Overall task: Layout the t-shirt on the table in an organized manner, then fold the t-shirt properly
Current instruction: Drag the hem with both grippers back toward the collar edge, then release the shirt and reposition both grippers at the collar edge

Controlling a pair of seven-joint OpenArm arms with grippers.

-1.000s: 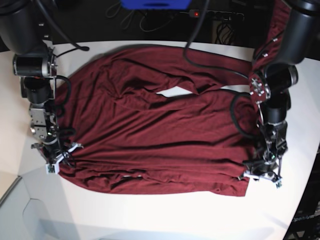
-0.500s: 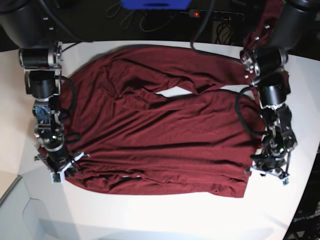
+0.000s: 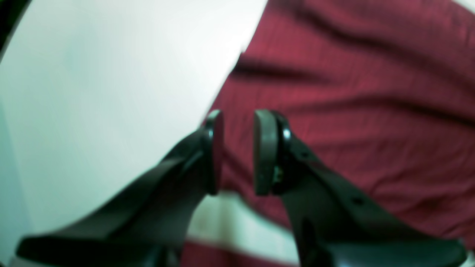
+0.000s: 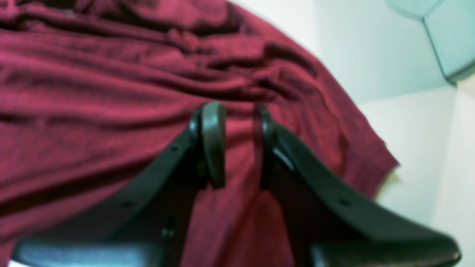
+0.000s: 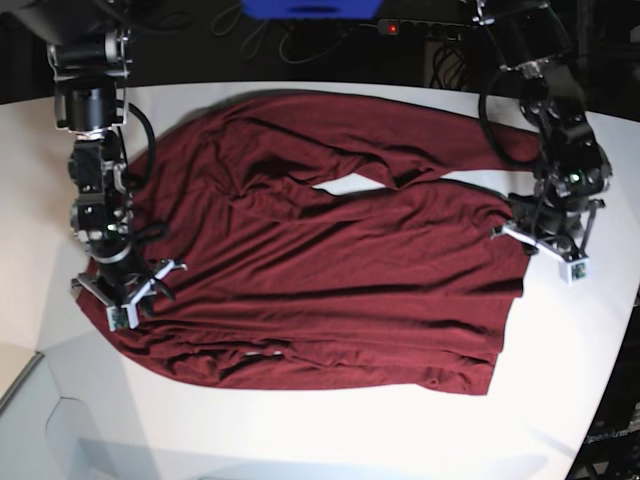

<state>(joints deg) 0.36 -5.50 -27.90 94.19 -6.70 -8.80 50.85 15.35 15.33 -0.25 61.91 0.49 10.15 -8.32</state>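
Note:
The dark maroon t-shirt [image 5: 330,270] lies spread and wrinkled across the white table [image 5: 300,430], with a gap of bare table showing near its middle. My left gripper [image 5: 545,240] hovers at the shirt's right edge. In the left wrist view, the left gripper [image 3: 237,115] has its pads a little apart and empty, above the t-shirt [image 3: 371,92] edge and table [image 3: 111,74]. My right gripper [image 5: 125,295] sits over the shirt's left edge. Its wrist view shows the right gripper [image 4: 237,107] narrowly open over the t-shirt [image 4: 92,74], clamping nothing.
A blue object [image 5: 310,8], a power strip with a red light [image 5: 395,27] and black cables lie beyond the table's far edge. A grey angled panel [image 5: 60,420] cuts the table's near-left corner. The table's curved edge runs close on the right.
Both grippers have left the shirt's near hem corners and moved toward the far side along its side edges. The shirt stays flat, its right edge shifted slightly.

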